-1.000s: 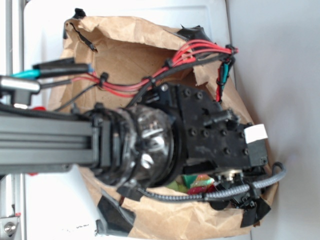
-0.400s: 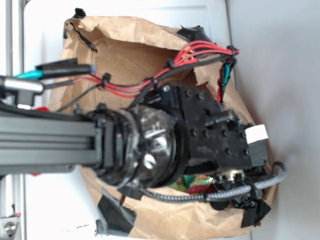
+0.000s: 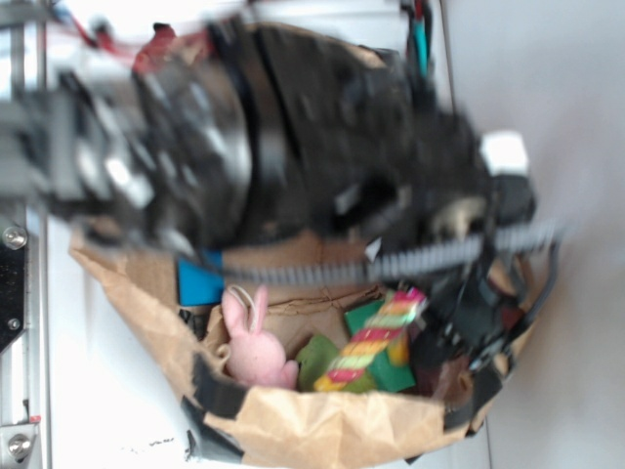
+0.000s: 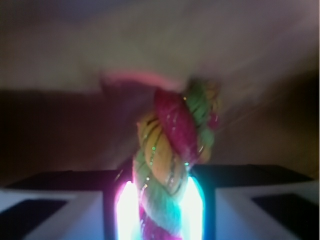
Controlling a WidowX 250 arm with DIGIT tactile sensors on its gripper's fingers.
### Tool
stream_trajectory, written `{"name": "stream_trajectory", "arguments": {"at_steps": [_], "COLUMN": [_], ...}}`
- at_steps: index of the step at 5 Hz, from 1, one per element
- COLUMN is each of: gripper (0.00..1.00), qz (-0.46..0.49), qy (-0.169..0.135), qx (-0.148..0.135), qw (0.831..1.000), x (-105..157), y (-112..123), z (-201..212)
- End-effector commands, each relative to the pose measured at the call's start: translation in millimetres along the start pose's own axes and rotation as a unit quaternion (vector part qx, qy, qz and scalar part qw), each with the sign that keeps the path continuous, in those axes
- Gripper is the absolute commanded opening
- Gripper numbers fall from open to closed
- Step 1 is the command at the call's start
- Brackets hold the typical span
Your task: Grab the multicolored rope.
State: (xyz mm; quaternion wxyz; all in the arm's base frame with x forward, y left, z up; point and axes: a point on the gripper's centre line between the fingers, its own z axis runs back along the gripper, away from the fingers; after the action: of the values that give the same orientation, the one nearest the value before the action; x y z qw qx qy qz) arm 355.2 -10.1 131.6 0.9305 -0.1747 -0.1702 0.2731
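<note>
My gripper is clamped on the multicolored rope, its twisted end standing up between the jaws. In the blurred exterior view the rope slants above the paper bag, near the pink bunny. I'd lift straight and slowly, keeping squeeze firm.

A robotics lab setup: a black cabled robot arm on a bolted metal frame works over a taped brown paper bag of toys on a plain white counter.
</note>
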Motion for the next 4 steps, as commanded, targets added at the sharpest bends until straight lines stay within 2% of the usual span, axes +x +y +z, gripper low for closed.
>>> {"name": "stream_trajectory", "arguments": {"at_steps": [1,2,3,4], "gripper": [0.0,0.0,0.0,0.0], "qz": [-0.009,-0.035,-0.048,-0.038], "qy": [0.009,0.005,-0.029,-0.052], "qx": [0.012,0.057,0.089,0.105], "qw": [1.0,0.998,0.994,0.992], "x": [18.4,8.5,-4.2,-6.2], "y": [4.2,9.2,26.2,42.9], "z": [67.4,84.7,105.9,124.7]}}
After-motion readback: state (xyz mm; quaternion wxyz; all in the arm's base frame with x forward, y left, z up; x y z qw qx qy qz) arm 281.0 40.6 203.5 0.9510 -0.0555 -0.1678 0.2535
